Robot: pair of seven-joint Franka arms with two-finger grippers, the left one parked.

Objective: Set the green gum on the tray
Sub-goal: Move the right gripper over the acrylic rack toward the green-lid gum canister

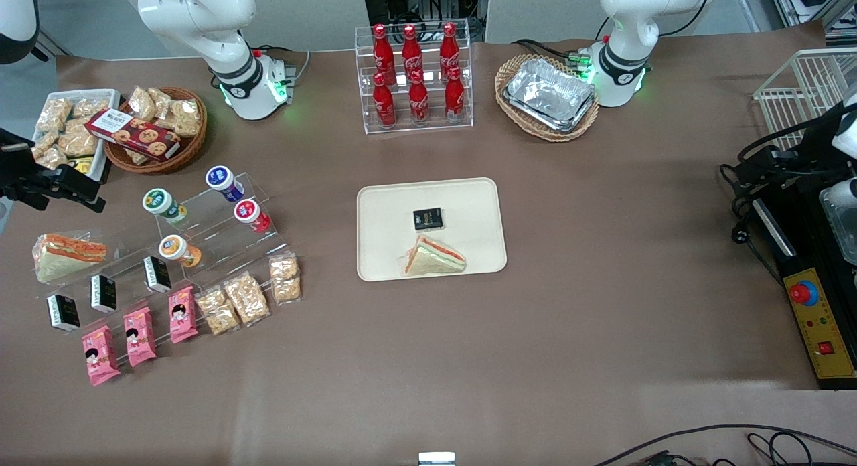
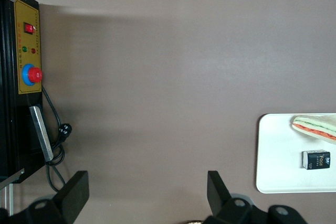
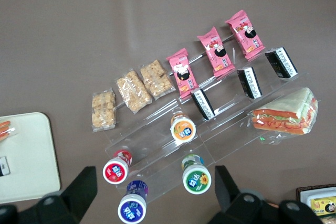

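Right now your claw (image 3: 155,176) hangs above the clear stepped stand (image 1: 221,238) at the working arm's end of the tabletop (image 1: 602,285). Its two fingers are spread wide, with nothing between them.

The green gum (image 3: 196,177) sits on the stand's highest step, beside the blue-lidded canister (image 1: 223,183) and well apart from the tray (image 1: 469,205). One step nearer the front camera are the red-lidded canister (image 1: 251,215) and the orange-lidded canister (image 1: 178,250).

The tray lies mid-tabletop. It holds a small black packet (image 1: 428,219) and, nearer the front camera, a wrapped sandwich (image 1: 434,257).

Farther from that camera, a wicker basket (image 1: 194,144) holds a red cookie box (image 1: 134,134) and snack bags. A second wicker basket (image 1: 535,132) carries stacked foil trays (image 1: 549,94). Between them, a clear rack (image 1: 462,121) holds six red cola bottles (image 1: 415,71).

Only the front view gives you those baskets and the rack. The right wrist view looks down on the canister lids and shows the claw's spread fingers (image 3: 86,184), which the front view does not make plain. The left wrist view shows you a yellow control panel (image 2: 29,30) with a red button (image 2: 32,74), plus one end of the tray.
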